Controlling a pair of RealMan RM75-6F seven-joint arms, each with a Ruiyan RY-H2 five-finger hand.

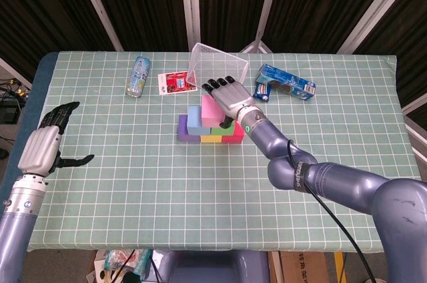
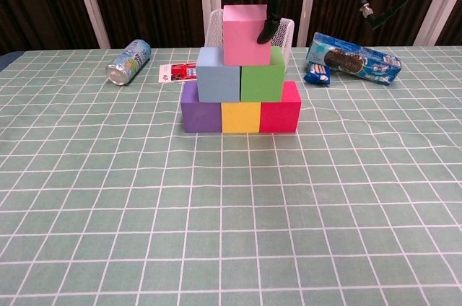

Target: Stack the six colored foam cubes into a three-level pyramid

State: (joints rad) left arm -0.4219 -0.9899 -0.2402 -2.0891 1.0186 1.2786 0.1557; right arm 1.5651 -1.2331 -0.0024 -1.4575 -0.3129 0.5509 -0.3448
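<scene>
Currently: pink cube (image 2: 246, 35) tops the pyramid, on blue cube (image 2: 218, 84) and green cube (image 2: 263, 83). Your right hand (image 1: 227, 93) hovers over it, fingers spread, holding nothing, thumb beside its right face. Risk: a careless retreat clips it, toppling the top. Left hand (image 1: 45, 147) idles open, far off.

Pink cube (image 2: 246, 35) tops blue (image 2: 218, 84), green (image 2: 262, 83); purple (image 2: 200, 116), yellow (image 2: 240, 117), red (image 2: 280, 115) below
</scene>
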